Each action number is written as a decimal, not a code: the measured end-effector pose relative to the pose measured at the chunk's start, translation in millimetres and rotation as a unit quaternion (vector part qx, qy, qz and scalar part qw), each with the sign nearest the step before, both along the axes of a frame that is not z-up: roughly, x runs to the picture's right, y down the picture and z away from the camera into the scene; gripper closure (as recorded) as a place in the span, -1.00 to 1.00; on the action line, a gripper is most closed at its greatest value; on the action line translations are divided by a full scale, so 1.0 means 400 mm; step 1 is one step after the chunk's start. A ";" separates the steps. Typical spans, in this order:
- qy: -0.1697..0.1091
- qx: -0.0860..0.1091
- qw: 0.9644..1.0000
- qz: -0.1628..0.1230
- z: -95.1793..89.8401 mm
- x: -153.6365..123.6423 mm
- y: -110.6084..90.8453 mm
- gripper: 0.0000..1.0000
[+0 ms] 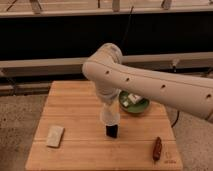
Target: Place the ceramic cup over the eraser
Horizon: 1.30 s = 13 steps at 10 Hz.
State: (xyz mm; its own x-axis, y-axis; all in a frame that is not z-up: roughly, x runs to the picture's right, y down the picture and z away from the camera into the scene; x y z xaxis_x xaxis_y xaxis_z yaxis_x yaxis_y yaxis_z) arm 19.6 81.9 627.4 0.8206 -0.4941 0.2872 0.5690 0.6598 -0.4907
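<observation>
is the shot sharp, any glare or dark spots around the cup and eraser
Camera view: soft throughout, edges of the ceramic cup and eraser smeared; even warm light on the table, no glare; background behind it nearly black; the gripper sits at the cup, its outline lost against the white.

The tabletop is seen by one camera from above its near edge, looking down toward the far edge. The gripper is seen near the tabletop's middle.

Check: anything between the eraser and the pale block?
Nothing: bare wooden table between eraser and pale block, camera view. Gripper holds the ceramic cup over the eraser.
</observation>
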 end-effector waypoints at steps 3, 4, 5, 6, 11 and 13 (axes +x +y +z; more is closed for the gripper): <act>0.000 0.004 1.000 0.012 0.002 0.018 0.038 1.00; 0.003 0.007 1.000 0.016 0.001 0.027 0.049 1.00; 0.005 0.007 1.000 0.018 0.001 0.033 0.059 1.00; 0.006 0.009 1.000 0.020 0.004 0.036 0.066 1.00; 0.014 0.004 1.000 0.024 0.045 0.049 0.110 1.00; 0.023 -0.012 0.999 0.021 0.071 0.054 0.133 0.94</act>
